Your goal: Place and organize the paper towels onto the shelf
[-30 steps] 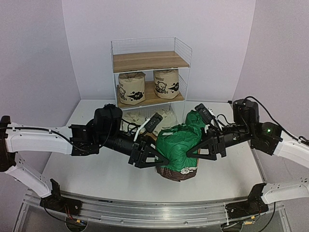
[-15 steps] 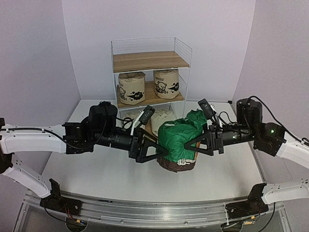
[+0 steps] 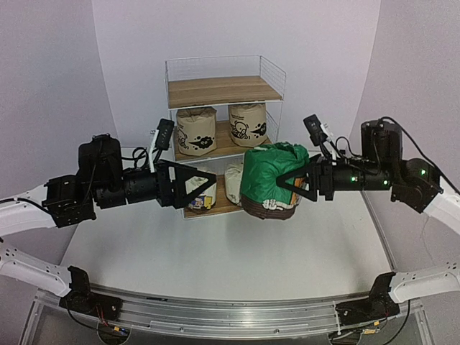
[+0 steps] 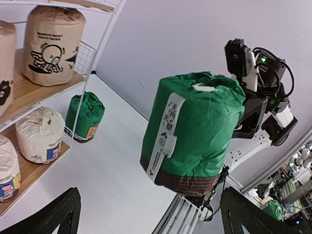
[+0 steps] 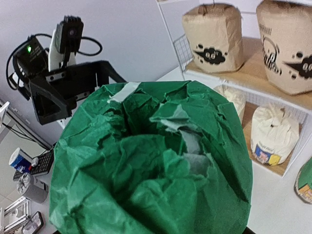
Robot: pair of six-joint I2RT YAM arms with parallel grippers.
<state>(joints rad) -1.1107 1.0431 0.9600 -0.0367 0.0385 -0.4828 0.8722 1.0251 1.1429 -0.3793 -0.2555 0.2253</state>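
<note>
My right gripper (image 3: 289, 184) is shut on a green paper towel roll (image 3: 264, 175) with a brown base, held in the air just in front of the shelf (image 3: 223, 90). The roll fills the right wrist view (image 5: 146, 165) and hides the fingers there. My left gripper (image 3: 201, 188) stands open to the left of the roll, apart from it. Two beige rolls (image 3: 196, 131) (image 3: 249, 123) stand on the middle board. Two white rolls (image 4: 41, 134) (image 4: 6, 168) sit on the bottom board. A second green roll (image 4: 85, 117) stands on the table beside the shelf.
The top board (image 3: 224, 80) of the shelf carries nothing. The white table (image 3: 215, 251) stretches out in front of the shelf, with a metal rail (image 3: 230, 313) along its near edge. Purple walls close in behind and at both sides.
My left gripper opened, let go of the green roll and drew back to the left. My right gripper raised the roll higher and carried it toward the shelf.
</note>
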